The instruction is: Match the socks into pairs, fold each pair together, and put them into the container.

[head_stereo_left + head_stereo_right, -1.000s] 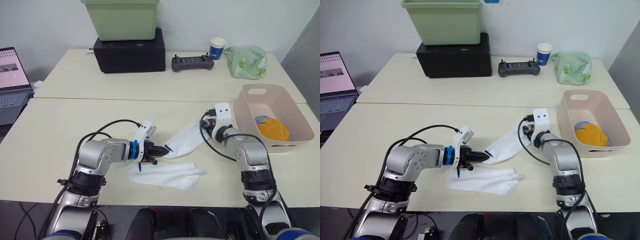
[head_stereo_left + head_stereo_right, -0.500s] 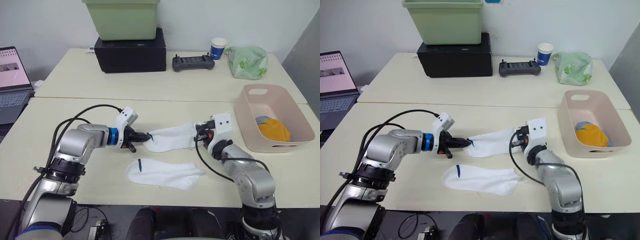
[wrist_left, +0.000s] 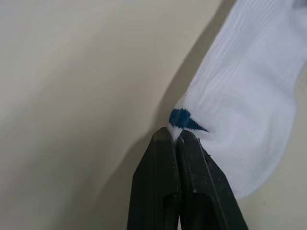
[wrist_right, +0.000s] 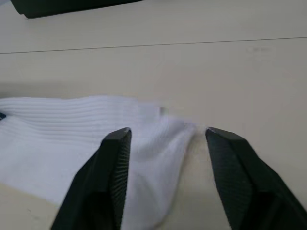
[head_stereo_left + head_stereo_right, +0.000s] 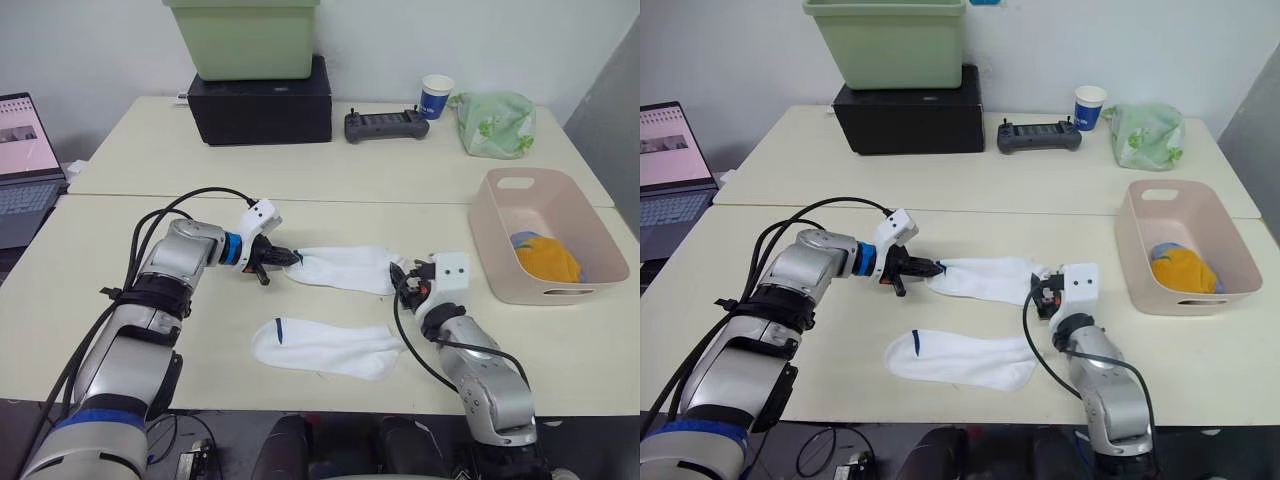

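Observation:
A white sock with a dark blue mark lies stretched out flat on the table. My left gripper is shut on its toe end, and the left wrist view shows the left gripper pinching right beside the blue mark. My right gripper is open, one finger on each side of the sock's other end. A second white sock lies flat nearer the front edge. The pale pink container stands at the right and holds a mustard-orange sock with a bit of a light blue one.
At the back stand a green tub on a black box, a controller, a paper cup and a green-and-white cloth bundle. A laptop sits at the far left.
My left gripper has drawn the sock's toe end left and away from the front edge, pulling the sock out straight. My right gripper has dropped back toward the front edge.

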Action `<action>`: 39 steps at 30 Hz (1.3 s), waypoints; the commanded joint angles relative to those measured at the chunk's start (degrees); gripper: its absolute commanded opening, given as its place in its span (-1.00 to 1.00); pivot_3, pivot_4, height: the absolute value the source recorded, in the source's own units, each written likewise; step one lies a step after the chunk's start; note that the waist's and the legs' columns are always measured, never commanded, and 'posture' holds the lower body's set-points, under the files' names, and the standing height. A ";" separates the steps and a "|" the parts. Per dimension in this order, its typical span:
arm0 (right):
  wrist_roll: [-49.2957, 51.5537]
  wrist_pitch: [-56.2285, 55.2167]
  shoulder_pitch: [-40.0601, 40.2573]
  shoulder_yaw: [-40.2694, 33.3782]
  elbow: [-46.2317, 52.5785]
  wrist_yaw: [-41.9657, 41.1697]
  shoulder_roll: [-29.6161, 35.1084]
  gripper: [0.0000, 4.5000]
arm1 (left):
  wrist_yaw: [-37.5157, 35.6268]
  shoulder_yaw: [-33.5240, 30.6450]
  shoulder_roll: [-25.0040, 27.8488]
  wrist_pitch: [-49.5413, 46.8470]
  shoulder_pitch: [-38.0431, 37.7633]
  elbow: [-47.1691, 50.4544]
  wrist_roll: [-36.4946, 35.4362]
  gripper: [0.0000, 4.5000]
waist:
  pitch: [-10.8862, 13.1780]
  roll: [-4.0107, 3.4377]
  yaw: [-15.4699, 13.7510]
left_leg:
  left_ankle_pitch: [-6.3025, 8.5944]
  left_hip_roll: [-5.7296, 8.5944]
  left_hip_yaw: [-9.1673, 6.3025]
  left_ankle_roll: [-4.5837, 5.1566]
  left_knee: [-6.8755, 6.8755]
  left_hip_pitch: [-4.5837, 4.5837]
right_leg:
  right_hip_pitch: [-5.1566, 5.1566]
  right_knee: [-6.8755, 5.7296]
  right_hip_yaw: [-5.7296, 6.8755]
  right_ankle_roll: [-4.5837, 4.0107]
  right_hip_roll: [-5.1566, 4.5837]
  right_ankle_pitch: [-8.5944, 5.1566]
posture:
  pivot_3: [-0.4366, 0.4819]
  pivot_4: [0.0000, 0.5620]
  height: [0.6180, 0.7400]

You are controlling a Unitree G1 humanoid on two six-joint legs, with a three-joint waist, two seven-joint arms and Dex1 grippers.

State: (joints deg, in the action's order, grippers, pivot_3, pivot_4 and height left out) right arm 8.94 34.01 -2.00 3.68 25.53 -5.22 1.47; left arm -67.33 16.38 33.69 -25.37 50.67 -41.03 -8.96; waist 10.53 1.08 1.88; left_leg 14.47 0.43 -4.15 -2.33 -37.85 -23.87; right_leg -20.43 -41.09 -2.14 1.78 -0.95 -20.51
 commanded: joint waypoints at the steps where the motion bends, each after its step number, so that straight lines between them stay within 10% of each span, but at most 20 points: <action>1: 1.67 -0.51 0.43 -1.48 5.18 -2.31 2.40 0.76 | -0.26 -1.87 -0.09 1.24 0.39 -0.68 0.98 -1.00 | 0.00 0.00 0.01 | 0.00 0.00 0.00 0.00 0.00 0.00 | 0.00 -0.01 0.00 0.00 0.00 0.00 | -0.05 -0.47 0.68; 7: 2.26 3.17 1.08 -0.25 9.98 -5.37 8.04 1.00 | -1.67 -2.08 2.97 4.42 -1.79 2.39 3.26 -0.73 | 0.00 0.00 0.30 | 0.00 -0.02 -0.02 0.00 0.00 0.00 | -0.01 -0.02 0.00 0.00 0.02 0.00 | -0.05 -0.47 0.68; 19: 3.00 10.61 0.30 0.87 14.71 -8.76 15.71 1.00 | 2.46 -14.22 5.58 -22.08 -11.48 20.54 -8.06 0.98 | 0.00 0.00 1.00 | 0.00 -0.04 -0.09 0.01 -0.03 -0.02 | 0.03 -0.01 0.04 0.00 0.01 0.00 | -0.05 -0.47 0.68; 28: 3.67 11.15 -5.89 -0.92 4.61 -6.60 12.01 1.00 | 15.99 -16.94 -2.78 -25.46 -15.67 25.22 -8.38 0.99 | -0.02 0.00 -0.12 | 0.00 0.01 -0.11 0.00 -0.10 0.05 | 0.16 -0.01 0.09 0.00 -0.04 0.00 | -0.05 -0.47 0.68; 33: 3.47 10.55 -12.53 -2.96 -6.51 -5.09 9.50 1.00 | 17.51 -15.64 -4.07 -24.42 -16.42 25.27 -8.26 0.44 | -0.03 -0.02 -0.19 | 0.00 0.04 -0.08 0.00 -0.10 0.10 | 0.19 -0.01 0.10 0.00 -0.07 0.00 | -0.05 -0.47 0.68; 39: 4.12 11.33 -14.49 -3.39 -10.60 -6.78 10.09 0.28 | 17.59 -15.14 -4.12 -23.81 -16.66 25.76 -8.72 -0.41 | -0.03 -0.02 -0.15 | 0.00 0.04 -0.05 0.00 -0.07 0.06 | 0.16 0.05 0.08 0.00 -0.07 0.00 | -0.05 -0.47 0.68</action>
State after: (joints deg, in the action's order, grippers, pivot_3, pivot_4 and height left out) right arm 12.52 45.77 -15.76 1.01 14.19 -11.32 11.37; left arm -49.40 -0.31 30.22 -48.90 34.99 -15.65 -17.38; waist 10.49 1.06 1.73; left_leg 14.47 0.47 -4.19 -2.33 -37.92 -23.80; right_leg -20.27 -41.03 -2.07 1.78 -1.02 -20.51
